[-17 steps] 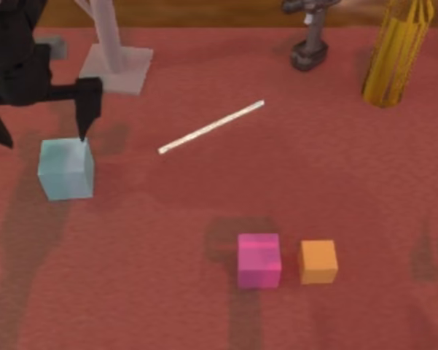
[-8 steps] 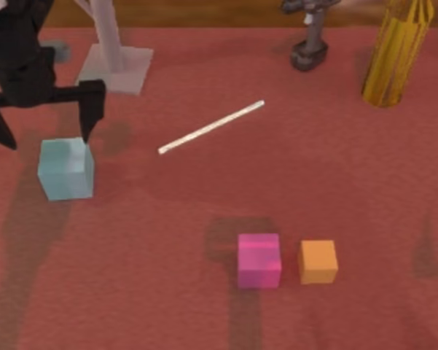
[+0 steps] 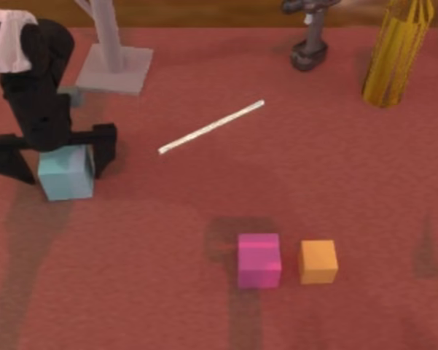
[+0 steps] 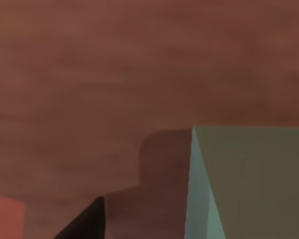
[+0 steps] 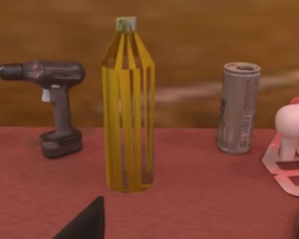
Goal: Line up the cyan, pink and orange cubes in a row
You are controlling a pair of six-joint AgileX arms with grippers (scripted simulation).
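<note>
Here, nearest you, the pink cube [image 3: 259, 259] and orange cube [image 3: 318, 262] sit just beside each other. Farther back at the table's left, your left gripper [image 3: 51, 154] straddles the cyan cube [image 3: 65, 175] with fingers spread wide, not clamped. You cannot tell the right gripper's state.
</note>
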